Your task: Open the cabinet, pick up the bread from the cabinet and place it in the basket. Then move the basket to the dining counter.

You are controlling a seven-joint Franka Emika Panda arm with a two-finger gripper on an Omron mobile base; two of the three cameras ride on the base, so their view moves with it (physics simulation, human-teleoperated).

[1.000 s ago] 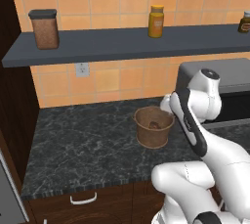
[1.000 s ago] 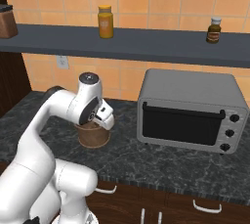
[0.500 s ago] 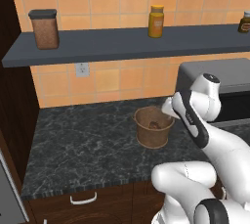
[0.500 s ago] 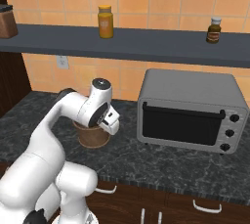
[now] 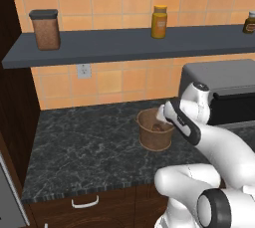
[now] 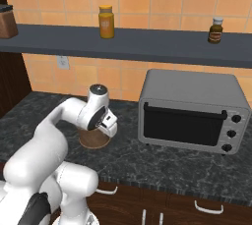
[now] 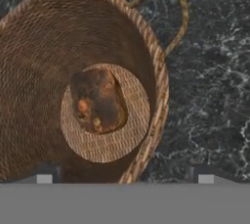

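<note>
Bread (image 7: 99, 101) lies in light, stiff basket (image 7: 146, 42); open fingers (image 7: 124, 178) should pinch its thick rim.

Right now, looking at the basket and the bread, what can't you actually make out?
- Basket: right base view, upper part hidden behind the arm.
- Basket's left side: hand view, cut off by the picture edge.
- Bread: left base view, too small and dark to make out inside the basket.
- End effector: left base view, fingers hidden by the wrist.
</note>
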